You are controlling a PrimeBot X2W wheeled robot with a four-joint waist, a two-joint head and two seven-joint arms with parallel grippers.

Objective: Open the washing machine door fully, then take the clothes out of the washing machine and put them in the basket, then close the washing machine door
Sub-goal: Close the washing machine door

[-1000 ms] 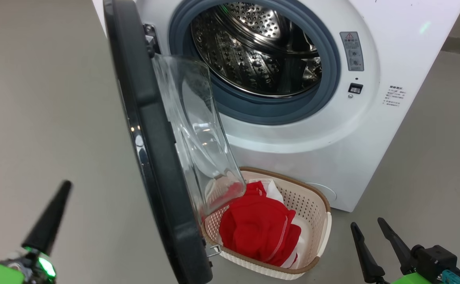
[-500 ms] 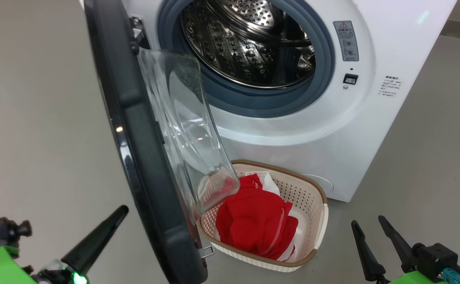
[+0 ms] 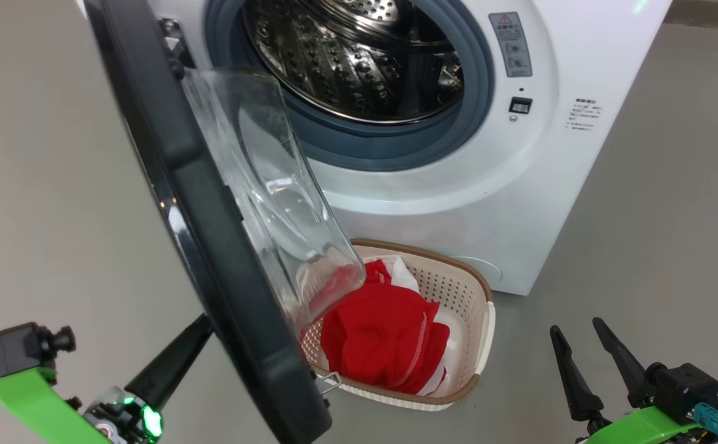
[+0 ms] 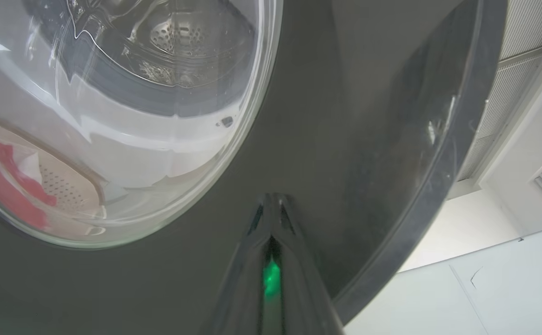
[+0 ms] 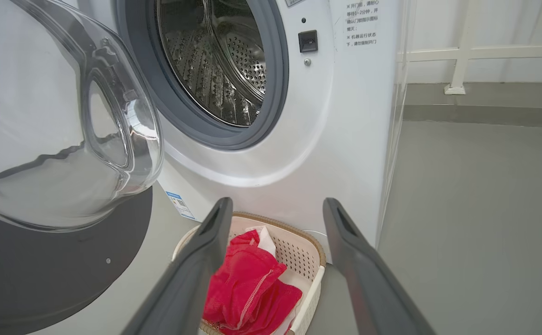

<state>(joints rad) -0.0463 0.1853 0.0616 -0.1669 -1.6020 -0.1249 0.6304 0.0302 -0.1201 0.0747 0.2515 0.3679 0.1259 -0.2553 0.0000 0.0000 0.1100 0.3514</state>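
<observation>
While L claw together, R claw apart: glossy blk door, soft red clothes.

Red clothes lie in the cream basket before the washing machine, door open.

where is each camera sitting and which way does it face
Head: on the head, looking down at the open washing machine door, washing machine and basket; left hand lower left, right hand lower right.
Left wrist: behind the shut left hand, facing the door's black outer face.
Right wrist: behind the open right hand, facing drum and clothes.
Shared: all three show the basket holding the clothes.
</observation>
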